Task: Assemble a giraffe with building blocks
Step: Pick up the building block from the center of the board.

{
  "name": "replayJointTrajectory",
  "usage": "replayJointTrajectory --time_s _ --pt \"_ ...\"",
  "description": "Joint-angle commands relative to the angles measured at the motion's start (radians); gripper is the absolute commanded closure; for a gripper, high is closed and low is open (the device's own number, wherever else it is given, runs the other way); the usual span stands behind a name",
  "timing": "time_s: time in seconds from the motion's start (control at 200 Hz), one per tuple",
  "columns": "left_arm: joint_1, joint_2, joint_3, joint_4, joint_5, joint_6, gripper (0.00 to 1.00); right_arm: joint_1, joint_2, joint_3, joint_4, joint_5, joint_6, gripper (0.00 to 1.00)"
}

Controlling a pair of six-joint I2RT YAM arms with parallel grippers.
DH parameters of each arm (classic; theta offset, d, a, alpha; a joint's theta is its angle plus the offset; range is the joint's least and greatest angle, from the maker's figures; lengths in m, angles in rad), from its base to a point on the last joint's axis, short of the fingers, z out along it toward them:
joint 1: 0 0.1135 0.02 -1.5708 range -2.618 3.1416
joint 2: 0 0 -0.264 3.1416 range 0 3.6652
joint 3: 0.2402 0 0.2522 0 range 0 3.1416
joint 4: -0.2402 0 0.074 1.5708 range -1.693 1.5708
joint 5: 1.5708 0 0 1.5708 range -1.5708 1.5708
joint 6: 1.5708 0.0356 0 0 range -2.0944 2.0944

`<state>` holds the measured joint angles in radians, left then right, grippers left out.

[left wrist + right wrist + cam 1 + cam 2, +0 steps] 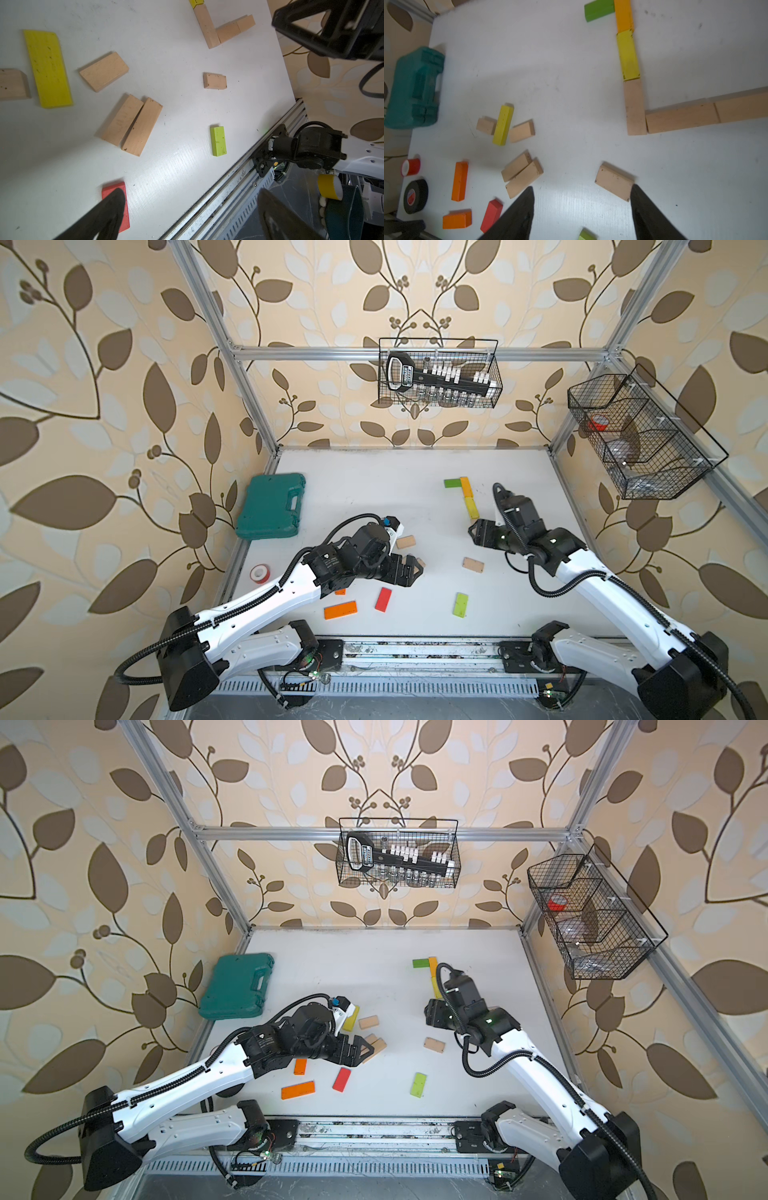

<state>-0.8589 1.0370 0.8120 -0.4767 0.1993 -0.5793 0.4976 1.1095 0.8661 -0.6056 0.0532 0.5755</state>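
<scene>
Along the near edge of the white worktop point(374, 506), just behind the metal rail point(415, 649), four loose planks lie flat: a long orange plank point(340, 610), a red plank point(383, 599), a lime plank point(460, 605) and a short orange plank point(300, 1066) beside the left arm point(266, 597). A red tape roll point(260, 573) sits at the worktop's left edge. The left jaws are spread wide and empty, held above the worktop near a pair of beige planks point(376, 1046) that lie side by side, touching. Toward the right, a lone beige plank point(473, 564) lies by itself. A little farther in, another beige plank point(406, 541) and a yellow plank point(351, 1020) lie by the left wrist. The right arm point(590, 576) reaches to the middle right, and the right jaws are parted with nothing between them. Beneath and beyond them is the built figure. Two beige body planks point(681, 117) lie end to end, meeting a beige neck plank point(635, 108) at a right angle. The neck runs away through a yellow neck plank point(629, 55) and an orange neck plank point(466, 486). A green head plank point(452, 483) touches its far end sideways. A green case point(272, 506) lies at the far left, and two wire baskets point(439, 373) hang on the walls.
</scene>
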Motion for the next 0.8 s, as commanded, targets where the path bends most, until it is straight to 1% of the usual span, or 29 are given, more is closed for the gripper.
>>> replayJointTrajectory --time_s 0.0,0.115,0.25,0.395,0.645,0.8 --pt "-0.006 -0.043 -0.017 -0.010 -0.014 -0.037 0.01 0.073 0.066 -0.025 -0.009 0.068 -0.035 0.25" --pt "-0.006 -0.060 -0.026 -0.019 -0.015 -0.046 0.01 0.112 0.154 -0.027 0.004 0.076 -0.063 0.20" --pt "-0.006 -0.064 -0.022 -0.032 -0.016 -0.047 0.01 0.116 0.245 -0.024 0.007 0.088 -0.117 0.19" --pt "-0.006 -0.063 -0.023 -0.032 -0.022 -0.048 0.02 0.110 0.329 -0.012 0.020 0.114 -0.163 0.14" --pt "-0.006 -0.045 -0.017 -0.029 -0.019 -0.042 0.01 0.038 0.415 -0.003 0.075 0.040 -0.217 0.10" --pt "-0.006 -0.042 -0.013 -0.031 -0.029 -0.036 0.01 0.031 0.449 -0.012 0.085 -0.001 -0.231 0.09"
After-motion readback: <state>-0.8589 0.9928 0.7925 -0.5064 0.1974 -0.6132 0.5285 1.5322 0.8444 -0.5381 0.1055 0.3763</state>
